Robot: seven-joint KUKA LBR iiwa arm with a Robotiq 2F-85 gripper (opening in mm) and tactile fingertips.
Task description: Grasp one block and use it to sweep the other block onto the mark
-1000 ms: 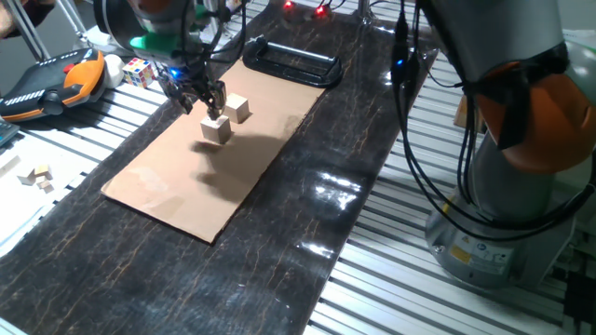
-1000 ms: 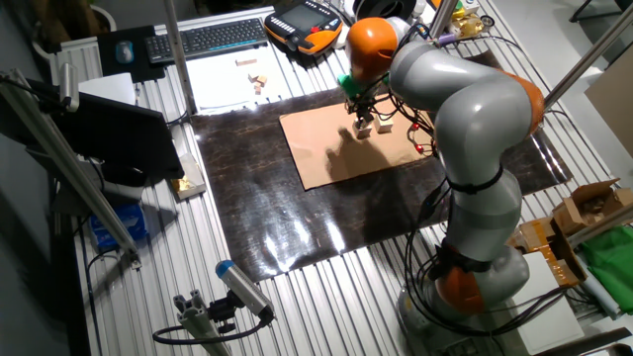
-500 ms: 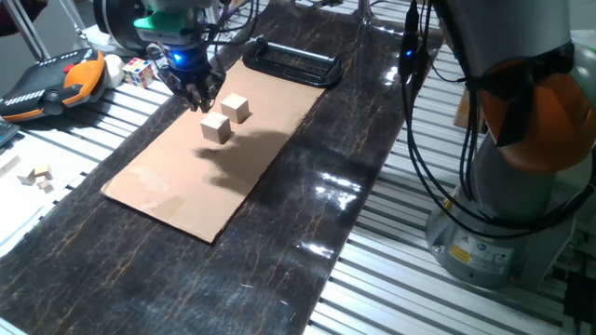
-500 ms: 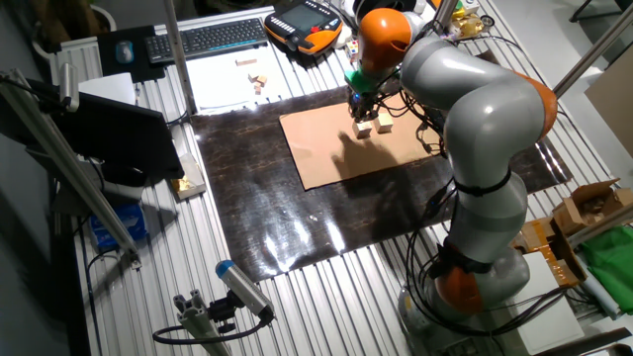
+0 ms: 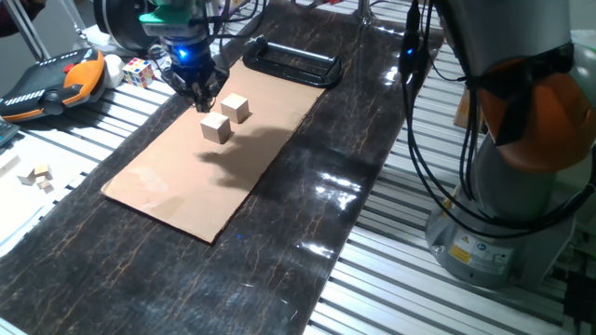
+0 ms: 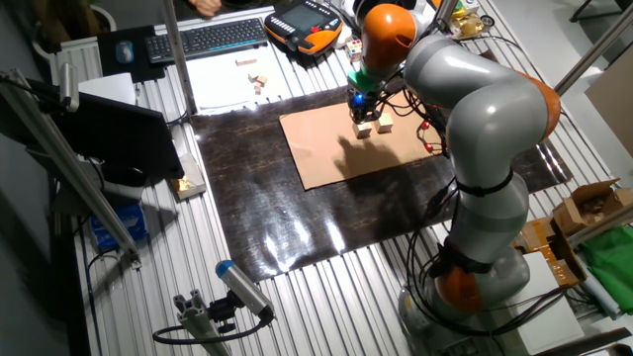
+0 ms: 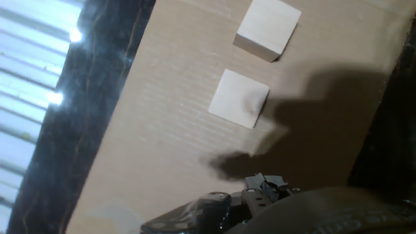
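Two pale wooden blocks lie on the tan cardboard (image 5: 172, 181), close together but apart: one nearer (image 5: 217, 129) and one behind it (image 5: 235, 107). They also show in the other fixed view, one block (image 6: 364, 128) beside the other block (image 6: 384, 122), and in the hand view, one block (image 7: 239, 97) below the other block (image 7: 268, 29). My gripper (image 5: 203, 99) hangs just above and left of the blocks, fingers together, holding nothing. It also shows in the other fixed view (image 6: 358, 107). I cannot make out the mark in any view.
A black rectangular frame (image 5: 291, 63) lies at the cardboard's far end. An orange teach pendant (image 5: 51, 79), a colour cube (image 5: 138, 71) and small wooden pieces (image 5: 37, 176) sit at the left. The robot base (image 5: 503, 195) and cables stand at the right.
My gripper has risen off the nearer block and drawn back up and left, fingers now together. Both blocks stay on the cardboard where they were.
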